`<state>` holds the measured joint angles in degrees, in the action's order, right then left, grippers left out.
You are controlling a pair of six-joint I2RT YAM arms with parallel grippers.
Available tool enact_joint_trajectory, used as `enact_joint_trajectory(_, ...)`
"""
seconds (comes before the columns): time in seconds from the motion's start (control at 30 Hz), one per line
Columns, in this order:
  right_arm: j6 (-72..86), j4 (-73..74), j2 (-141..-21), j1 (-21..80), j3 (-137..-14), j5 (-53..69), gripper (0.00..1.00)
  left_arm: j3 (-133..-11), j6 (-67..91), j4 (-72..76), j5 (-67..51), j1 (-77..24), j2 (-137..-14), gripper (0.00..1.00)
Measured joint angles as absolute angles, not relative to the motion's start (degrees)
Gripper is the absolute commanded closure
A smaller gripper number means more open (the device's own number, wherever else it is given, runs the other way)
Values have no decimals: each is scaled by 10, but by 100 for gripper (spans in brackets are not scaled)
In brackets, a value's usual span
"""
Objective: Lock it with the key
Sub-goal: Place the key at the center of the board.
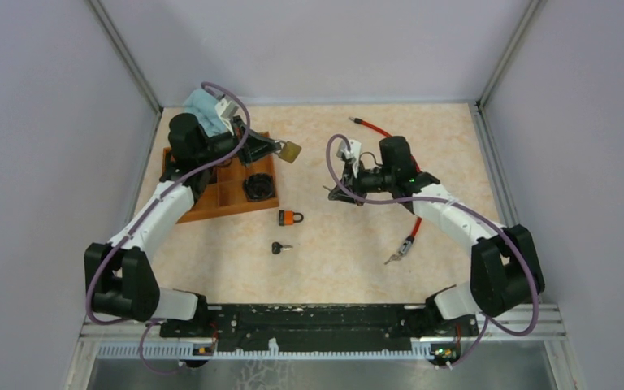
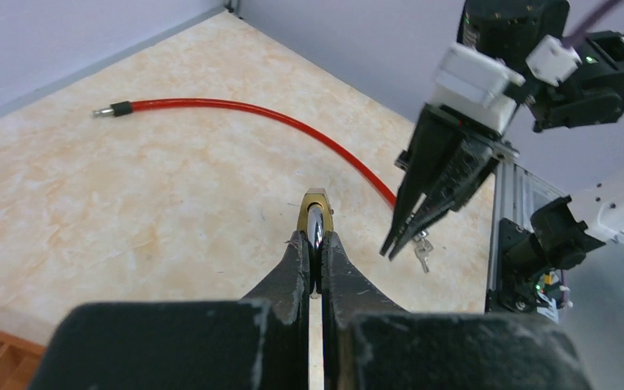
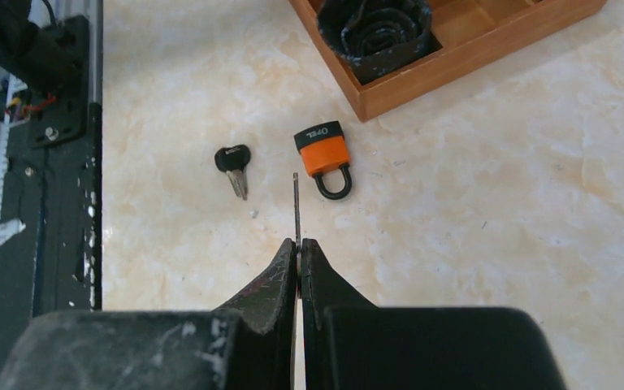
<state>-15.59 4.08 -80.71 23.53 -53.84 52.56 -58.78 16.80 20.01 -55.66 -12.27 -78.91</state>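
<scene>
padlock (image 2: 318, 213) gripped in left hand (image 2: 314, 246), key (image 3: 296, 203) in right hand (image 3: 299, 246).

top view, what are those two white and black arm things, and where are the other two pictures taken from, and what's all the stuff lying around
Those are two robot arms bolted at the near edge of the table, each ending in a two-finger gripper. The top picture looks down from above and behind them. The other two pictures come from a camera on each wrist, so that arm's own black fingers fill the bottom of the frame.

The left gripper is shut on a brass padlock. The right gripper is shut on a thin metal key, seen edge-on.

On the table lie an orange padlock, a black-headed key, a red cable and a wooden tray with a round black object in it.
</scene>
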Motion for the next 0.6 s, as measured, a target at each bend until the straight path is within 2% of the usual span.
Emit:
enact_joint_trajectory(0.3, -280, 162, -832, 335, -501, 457, 100, -576, 171, 211, -533, -109, -787, 100)
enact_joint_trajectory(0.6, -300, 184, -903, 405, -495, 424, 100, -570, 139, 190, -523, -107, -779, 100)
